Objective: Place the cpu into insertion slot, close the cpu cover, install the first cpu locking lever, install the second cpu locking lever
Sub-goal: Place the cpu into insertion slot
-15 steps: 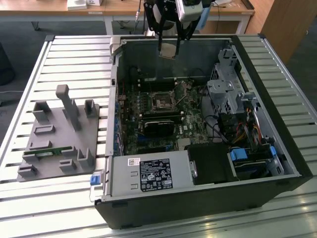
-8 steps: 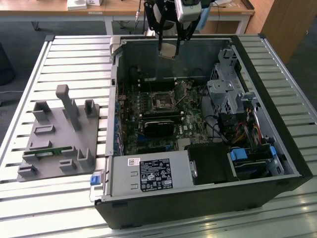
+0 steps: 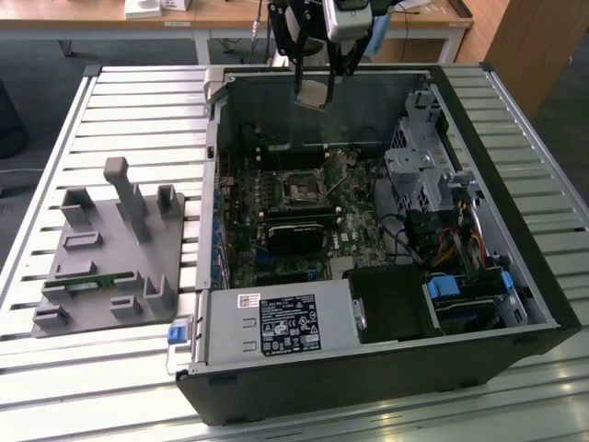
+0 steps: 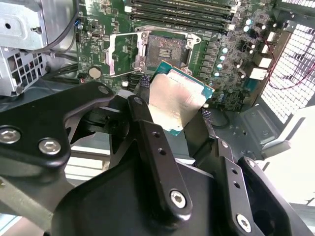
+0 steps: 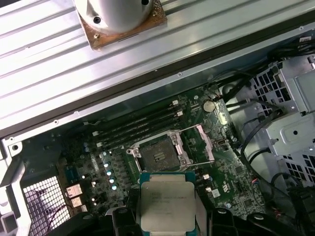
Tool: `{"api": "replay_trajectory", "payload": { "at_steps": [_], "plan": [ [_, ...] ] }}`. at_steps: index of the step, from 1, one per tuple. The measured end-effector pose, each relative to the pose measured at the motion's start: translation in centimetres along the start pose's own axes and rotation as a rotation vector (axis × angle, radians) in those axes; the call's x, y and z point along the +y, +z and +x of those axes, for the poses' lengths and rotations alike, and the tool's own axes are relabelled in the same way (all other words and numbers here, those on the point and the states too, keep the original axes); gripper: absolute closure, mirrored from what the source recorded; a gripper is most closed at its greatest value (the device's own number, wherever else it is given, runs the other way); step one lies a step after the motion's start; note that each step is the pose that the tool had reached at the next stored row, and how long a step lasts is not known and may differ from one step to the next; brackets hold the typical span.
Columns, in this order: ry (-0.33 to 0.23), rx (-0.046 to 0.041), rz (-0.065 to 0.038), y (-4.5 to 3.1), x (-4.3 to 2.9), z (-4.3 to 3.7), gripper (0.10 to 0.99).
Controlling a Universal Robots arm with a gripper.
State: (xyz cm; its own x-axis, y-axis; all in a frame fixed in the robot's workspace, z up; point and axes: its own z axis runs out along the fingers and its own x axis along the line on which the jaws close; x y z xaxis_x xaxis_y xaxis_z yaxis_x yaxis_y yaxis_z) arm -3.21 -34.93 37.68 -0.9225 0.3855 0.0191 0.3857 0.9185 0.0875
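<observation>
My gripper point(image 3: 314, 92) hangs above the back wall of the open computer case, shut on the cpu point(image 3: 313, 93). In both wrist views the cpu point(image 4: 176, 101) point(image 5: 167, 204) is a silver-topped square chip with a green edge, pinched between black fingers point(image 4: 147, 129). The insertion slot point(image 5: 157, 156) point(image 4: 167, 48) point(image 3: 302, 191) lies open on the green board below and a little ahead of the chip, with a dark centre. The cpu cover point(image 5: 201, 143) point(image 4: 120, 51), a thin metal frame, stands swung up beside the slot. The chip is well above the board and touches nothing else.
A black rectangular card point(image 3: 296, 235) lies just in front of the socket, and long memory slots point(image 5: 142, 125) run beside it. A metal drive cage point(image 3: 419, 170) with cables fills the exterior view's right of the case. A grey fixture point(image 3: 110, 258) sits on the slatted table point(image 3: 138, 101).
</observation>
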Motion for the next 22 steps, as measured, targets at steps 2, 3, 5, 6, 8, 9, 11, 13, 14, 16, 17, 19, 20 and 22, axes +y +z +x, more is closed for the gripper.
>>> {"api": "replay_trajectory", "payload": {
  "at_steps": [2, 3, 5, 6, 8, 9, 11, 13, 14, 16, 17, 19, 20, 22],
  "plan": [
    [0.008, -0.0007, 0.0, 0.0, 0.0, 0.0, 0.557],
    [0.012, -0.001, 0.0, 0.0, 0.0, 0.0, 0.557],
    [0.02, -0.0018, 0.0, 0.0, 0.0, 0.0, 0.557],
    [0.024, -0.0021, 0.0, 0.0, 0.0, 0.0, 0.557],
    [0.032, -0.0028, -0.001, 0.0, 0.0, 0.0, 0.557],
    [0.036, -0.0032, -0.001, 0.01, 0.0, 0.0, 0.557],
    [0.044, -0.0039, -0.001, 0.0, 0.0, 0.0, 0.557],
    [0.052, -0.0046, -0.001, 0.0, 0.0, 0.0, 0.557],
    [0.057, -0.005, -0.001, 0.0, 0.0, 0.0, 0.557],
    [0.065, -0.0057, -0.001, 0.0, 0.0, 0.0, 0.557],
    [0.07, -0.0061, -0.001, 0.0, 0.0, 0.0, 0.557],
    [0.078, -0.0068, -0.001, 0.0, 0.0, 0.0, 0.557],
    [0.082, -0.0072, -0.002, 0.01, 0.0, 0.0, 0.557],
    [0.091, -0.0079, -0.002, 0.01, 0.0, 0.0, 0.557]
  ]
}}
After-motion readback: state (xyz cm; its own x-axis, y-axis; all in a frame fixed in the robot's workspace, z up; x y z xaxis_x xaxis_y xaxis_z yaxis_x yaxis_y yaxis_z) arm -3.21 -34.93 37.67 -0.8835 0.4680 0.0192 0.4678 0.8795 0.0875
